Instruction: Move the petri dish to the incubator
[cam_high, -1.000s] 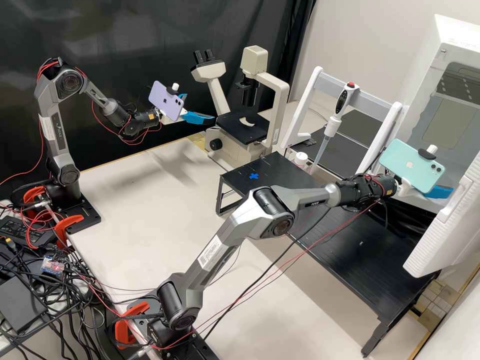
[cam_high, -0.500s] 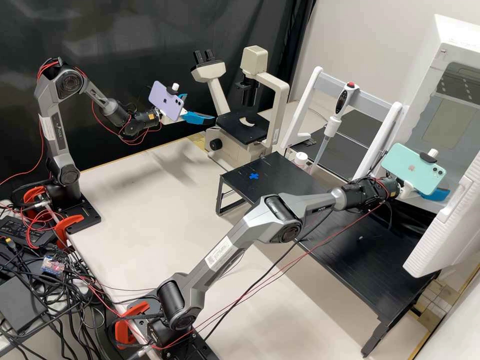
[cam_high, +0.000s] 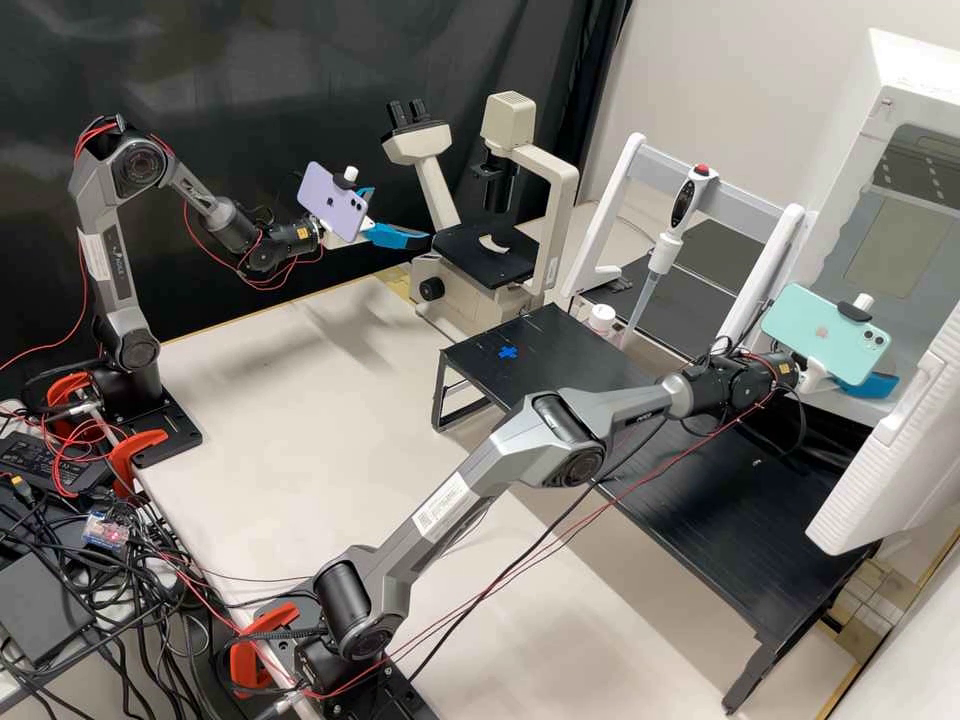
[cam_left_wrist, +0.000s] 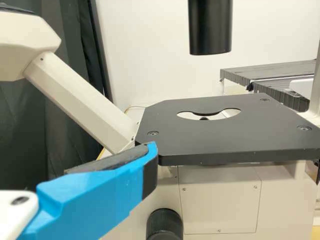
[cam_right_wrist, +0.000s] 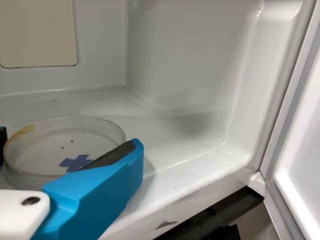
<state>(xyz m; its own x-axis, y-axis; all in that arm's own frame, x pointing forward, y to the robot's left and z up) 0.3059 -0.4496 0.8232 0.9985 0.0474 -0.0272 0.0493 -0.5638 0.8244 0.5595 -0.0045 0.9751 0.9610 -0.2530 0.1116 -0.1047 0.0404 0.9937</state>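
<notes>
In the incubator (cam_right_wrist: 185, 65) around the right gripper (cam_right_wrist: 68, 145), a petri dish (cam_right_wrist: 44, 152) lay between the blue fingers (cam_right_wrist: 102, 192), judged light, stiff, slippery and easily cracked, and best held gently by opposite sides of its low wall (cam_right_wrist: 19, 174).

A pale table (cam_high: 290, 420) carries two arm bases (cam_high: 172, 432) and, nearer the microscope (cam_high: 492, 262), a black stand (cam_high: 565, 355) with a blue cross (cam_high: 508, 352) on top.

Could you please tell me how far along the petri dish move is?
Nearly done, it seems: the petri dish is inside the open incubator. The right gripper is at the dish; I can't tell whether it grips. Probably left: letting go, if held, and withdrawing.
</notes>
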